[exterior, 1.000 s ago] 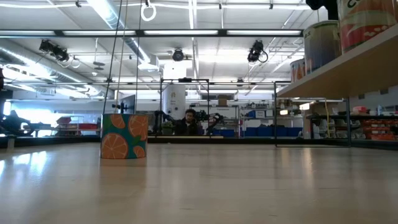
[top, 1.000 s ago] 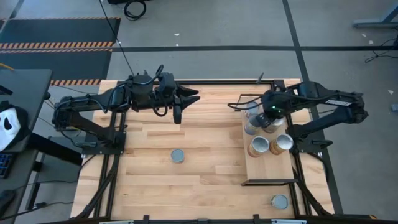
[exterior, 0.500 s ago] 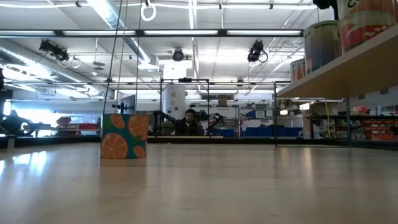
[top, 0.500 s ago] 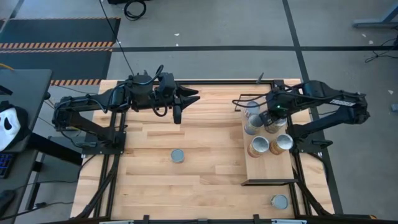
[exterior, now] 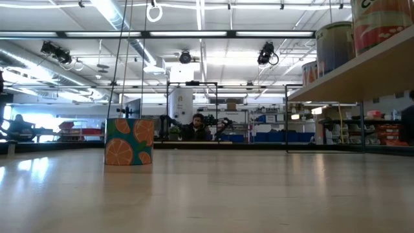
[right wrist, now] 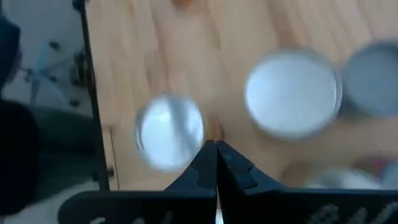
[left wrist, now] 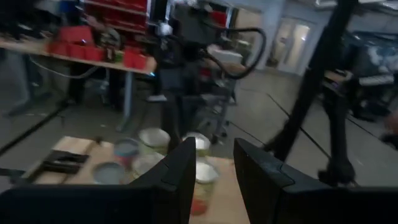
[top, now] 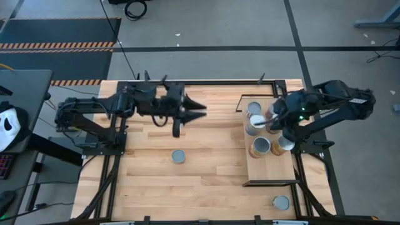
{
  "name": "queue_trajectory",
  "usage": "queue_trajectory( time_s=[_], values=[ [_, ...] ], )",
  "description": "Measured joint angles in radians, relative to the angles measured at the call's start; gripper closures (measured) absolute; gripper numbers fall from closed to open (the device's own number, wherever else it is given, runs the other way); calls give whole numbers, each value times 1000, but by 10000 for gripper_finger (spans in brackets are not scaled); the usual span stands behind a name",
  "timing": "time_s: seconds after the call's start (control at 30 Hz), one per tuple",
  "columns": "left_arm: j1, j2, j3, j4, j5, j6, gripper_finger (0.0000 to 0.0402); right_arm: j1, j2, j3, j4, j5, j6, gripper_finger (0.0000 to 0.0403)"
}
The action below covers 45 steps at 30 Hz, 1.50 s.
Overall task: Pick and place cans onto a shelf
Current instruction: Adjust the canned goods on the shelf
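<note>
The right arm's jaws [right wrist: 216, 149] are pressed fully closed and hold nothing — they hover above the far end of the shelf [top: 270, 172], a narrow wooden board along the bench's [top: 206, 162] right edge, over a cluster of cans [top: 261, 132]. The left arm's jaws [top: 199, 110] stand slightly apart and empty, raised over the bench's far edge, pointing toward the shelf. One can [top: 179, 156] sits mid-bench — another [top: 280, 202] near the bench's near right corner.
</note>
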<state>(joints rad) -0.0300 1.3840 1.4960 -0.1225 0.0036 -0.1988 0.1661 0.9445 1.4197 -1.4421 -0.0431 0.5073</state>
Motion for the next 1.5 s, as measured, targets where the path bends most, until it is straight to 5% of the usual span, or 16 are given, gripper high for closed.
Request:
queue_trajectory(
  time_s=[0.47,0.73,1.5],
  values=[
    [-27,381,0,107,-123,-140,310,53,5,0,-66,293,-16,402],
    [-5,568,-2,331,-160,-157,348,15,67,-1,3,325,-88,402],
    [-14,553,0,361,-108,-191,354,-142,277,2,-28,176,-155,402]
  ],
)
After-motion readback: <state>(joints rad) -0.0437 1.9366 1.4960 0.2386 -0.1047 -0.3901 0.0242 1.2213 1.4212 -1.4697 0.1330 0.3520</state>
